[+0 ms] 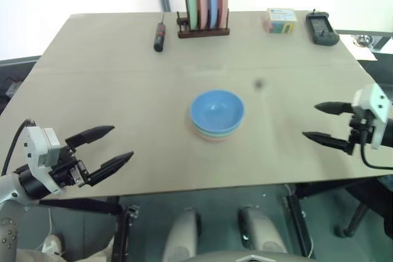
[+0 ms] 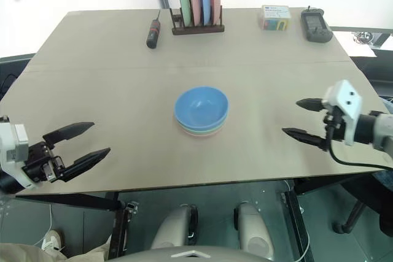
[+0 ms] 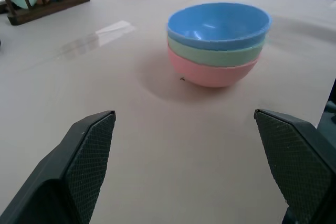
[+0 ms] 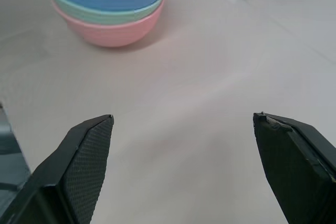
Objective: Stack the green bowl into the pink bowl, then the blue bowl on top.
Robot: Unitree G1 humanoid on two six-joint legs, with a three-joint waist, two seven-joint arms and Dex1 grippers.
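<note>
Blue bowl [image 1: 217, 110] tops stack, between left pincer [image 1: 108, 150], right pincer [image 1: 324, 123].

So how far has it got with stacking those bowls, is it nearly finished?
It looks finished. The pink bowl sits on the table at the bottom, the green bowl is nested in it, and the blue bowl is on top. Nothing is in hand: the left gripper and the right gripper are both open and empty, off to either side of the stack. Nothing seems left to do.
</note>
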